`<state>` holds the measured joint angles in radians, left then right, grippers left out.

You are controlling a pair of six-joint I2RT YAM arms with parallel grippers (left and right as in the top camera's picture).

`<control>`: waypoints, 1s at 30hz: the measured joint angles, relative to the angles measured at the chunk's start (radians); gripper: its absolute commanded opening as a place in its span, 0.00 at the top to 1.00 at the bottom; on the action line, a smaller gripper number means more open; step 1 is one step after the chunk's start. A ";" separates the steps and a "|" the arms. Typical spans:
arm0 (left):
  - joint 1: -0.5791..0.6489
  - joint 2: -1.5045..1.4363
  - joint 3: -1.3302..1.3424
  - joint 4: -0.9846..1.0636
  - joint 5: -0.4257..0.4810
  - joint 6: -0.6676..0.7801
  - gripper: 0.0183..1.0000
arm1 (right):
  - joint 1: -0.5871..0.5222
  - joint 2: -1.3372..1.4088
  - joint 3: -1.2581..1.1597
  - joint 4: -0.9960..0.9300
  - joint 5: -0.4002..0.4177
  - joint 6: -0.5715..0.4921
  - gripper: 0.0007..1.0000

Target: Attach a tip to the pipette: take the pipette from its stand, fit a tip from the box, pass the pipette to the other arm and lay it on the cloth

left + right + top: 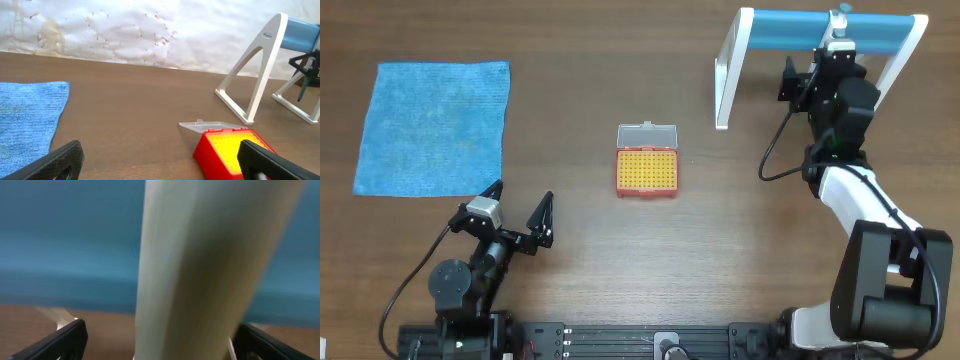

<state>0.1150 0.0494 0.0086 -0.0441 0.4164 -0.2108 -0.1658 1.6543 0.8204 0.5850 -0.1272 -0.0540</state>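
R gripper (160,331) was up at the stand (730,72), right at the blue bar (800,32). Its fingers (65,340) were spread wide, one each side of the pipette (200,265), w/ desk showing in the gap on one side, so not clamped on it. The pipette hung upright from the bar, off-centre betw. those fingers and v. close to the wrist cam; the bar ran across just behind it. From above, the pipette's white head (839,28) sat on the bar just past the gripper.

L gripper (523,192) was low over the desk (620,270), near its own base, holding nothing, fingers well apart. The cloth (432,128) lay flat just beyond it and off to its left, the near corner close to the left finger. The tip box (647,172) sat farther out, to the L gripper's right, roughly betw. the two grippers and well apart from both. Red base, yellow tip rack showing, clear lid (647,133) folded back on the side away from the arms. From the L wrist, the box (225,147) was near the right-hand finger, stand legs (260,65) well beyond it.
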 measured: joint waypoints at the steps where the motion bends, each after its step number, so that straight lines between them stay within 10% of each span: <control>1: 0.000 0.000 0.000 0.000 0.000 0.000 0.00 | 0.000 0.011 0.014 0.003 -0.003 0.000 0.17; 5: 0.000 0.000 0.000 0.000 0.000 0.000 0.00 | 0.000 0.016 0.021 0.005 -0.006 0.011 0.33; 8: 0.000 0.000 0.000 0.000 0.000 0.000 0.00 | 0.000 0.016 0.021 0.009 -0.007 0.014 0.81; 10: 0.000 0.000 0.000 0.000 0.000 0.000 0.00 | 0.000 0.016 0.022 0.012 -0.010 0.018 0.93; 30: 0.000 0.000 0.000 0.000 0.000 0.000 0.00 | 0.000 -0.119 0.023 0.012 -0.010 0.014 0.93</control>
<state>0.1150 0.0494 0.0086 -0.0441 0.4164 -0.2104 -0.1654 1.5352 0.8429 0.5972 -0.1375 -0.0395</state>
